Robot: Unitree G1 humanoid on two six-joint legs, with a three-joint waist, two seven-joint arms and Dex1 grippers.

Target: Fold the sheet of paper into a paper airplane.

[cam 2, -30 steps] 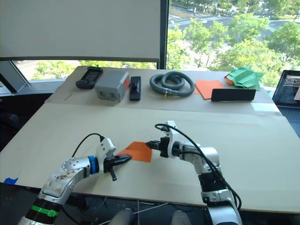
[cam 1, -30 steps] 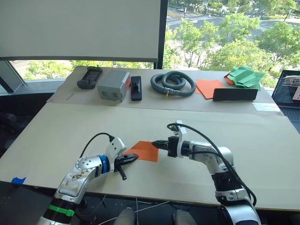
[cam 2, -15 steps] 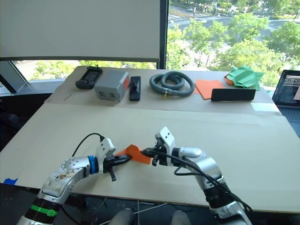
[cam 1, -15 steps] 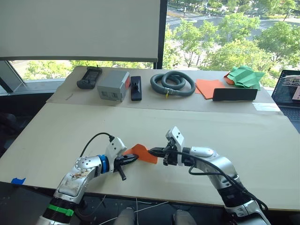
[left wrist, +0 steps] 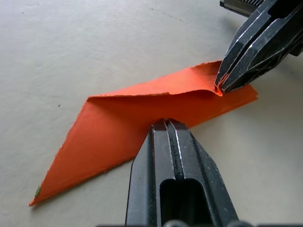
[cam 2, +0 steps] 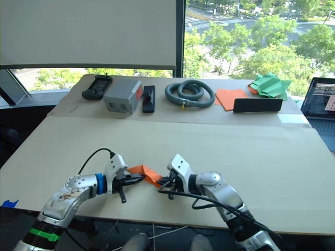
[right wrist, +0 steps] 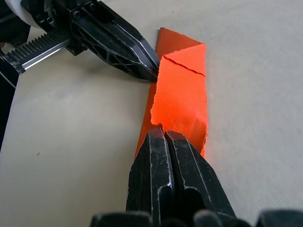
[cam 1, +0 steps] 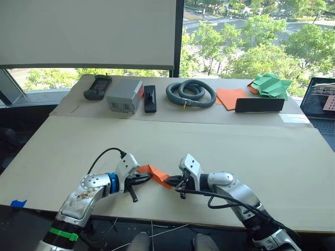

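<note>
The sheet of paper (cam 1: 155,173) — folded over into a narrow orange strip — lies on the table (cam 1: 272,151) between the two grippers, the left gripper (cam 1: 147,178) pressing on top of it near one edge and the right gripper (cam 1: 168,181) clamped on the opposite edge, both pairs of fingers pressed together on it.

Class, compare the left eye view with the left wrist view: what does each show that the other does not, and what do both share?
Left eye view alone: the grey hose coil, green paper shapes, grey box and orange paper stack at the far side.

Left wrist view alone: the fold line and a tiny green speck at one corner of the sheet.

Both: the sheet of paper, pressed on by the shut left gripper and pinched by the shut right gripper, on the table.
</note>
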